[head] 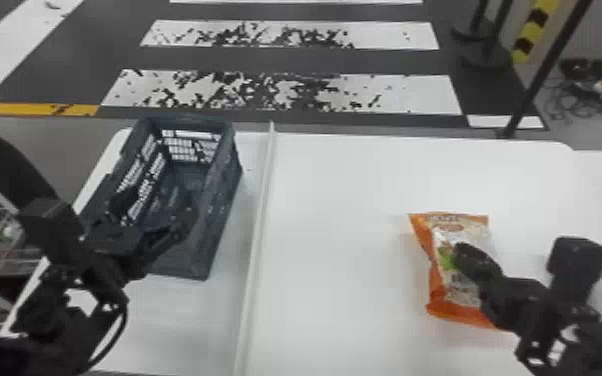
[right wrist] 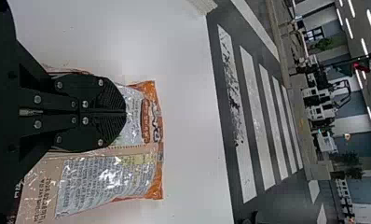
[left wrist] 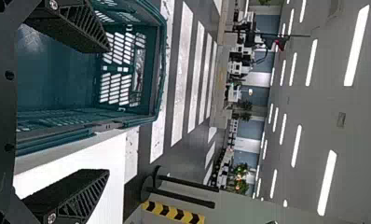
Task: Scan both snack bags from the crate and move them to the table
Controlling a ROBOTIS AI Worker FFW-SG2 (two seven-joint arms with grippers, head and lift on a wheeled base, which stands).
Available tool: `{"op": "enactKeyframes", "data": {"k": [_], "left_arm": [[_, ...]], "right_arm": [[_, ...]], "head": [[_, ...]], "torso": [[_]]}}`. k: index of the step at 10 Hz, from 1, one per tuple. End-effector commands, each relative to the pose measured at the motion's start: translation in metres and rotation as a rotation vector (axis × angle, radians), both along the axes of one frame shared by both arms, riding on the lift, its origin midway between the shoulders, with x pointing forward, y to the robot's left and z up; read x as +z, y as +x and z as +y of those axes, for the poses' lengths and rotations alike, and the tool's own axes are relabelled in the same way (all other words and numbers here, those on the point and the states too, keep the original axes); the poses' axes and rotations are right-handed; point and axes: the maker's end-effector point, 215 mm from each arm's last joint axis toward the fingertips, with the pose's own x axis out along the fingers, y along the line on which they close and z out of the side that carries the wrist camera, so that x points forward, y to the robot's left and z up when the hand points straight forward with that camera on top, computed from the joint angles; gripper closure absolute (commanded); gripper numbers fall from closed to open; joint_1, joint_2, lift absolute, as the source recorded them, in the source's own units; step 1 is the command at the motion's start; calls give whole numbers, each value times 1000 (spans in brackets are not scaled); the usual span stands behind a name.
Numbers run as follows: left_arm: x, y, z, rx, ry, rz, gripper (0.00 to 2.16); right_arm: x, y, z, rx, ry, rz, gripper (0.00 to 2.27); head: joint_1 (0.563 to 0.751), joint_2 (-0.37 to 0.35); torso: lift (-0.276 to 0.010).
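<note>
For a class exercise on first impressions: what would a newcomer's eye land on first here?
Probably the orange snack bag at right on the white table, with the right gripper over it, jaws together. Next, the dark crate at left, where the left gripper hangs, jaws apart. Beyond lie white floor stripes.

You get no wording you can reliably read off here. You can see print on the snack bag [right wrist: 88, 186], though: in the right wrist view, big dark lettering on its orange end, smaller characters on the reddish-brown patch beside that, dense small lines on a silver panel, and a line of dotted characters on the beige part.
</note>
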Motion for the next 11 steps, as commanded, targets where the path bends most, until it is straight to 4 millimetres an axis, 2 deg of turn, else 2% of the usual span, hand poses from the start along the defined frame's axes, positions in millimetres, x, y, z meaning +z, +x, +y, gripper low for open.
{"op": "enactKeyframes", "data": {"k": [1,6,7,8,9,10,11], "left_arm": [[0,0,2,3,2,1,80],[7,4,4,7,-1,-14,80],[7,4,4,7,-1,-14,80],[8,5,5,8,-1,-16,80],[7,5,6,10,0,-15,80],[7,7,7,12,0,-15,80],[5,8,7,14,-2,-12,80]], "right_arm": [[-8,-1,-1,-5,0,2,2246],[-50,-11,-6,-27,5,31,2246],[-49,-10,-7,-28,4,24,2246],[-36,-8,-8,-33,11,-3,2246],[-8,-8,-10,-38,20,-48,2020],[25,-10,-15,-48,36,-99,1443],[53,-12,-21,-48,23,-130,491]], "head": [[695,49],[695,48],[695,47],[695,46],[695,45],[695,44],[695,41]], "torso": [[-87],[-87],[-87],[-87],[-87],[-87],[-87]]}}
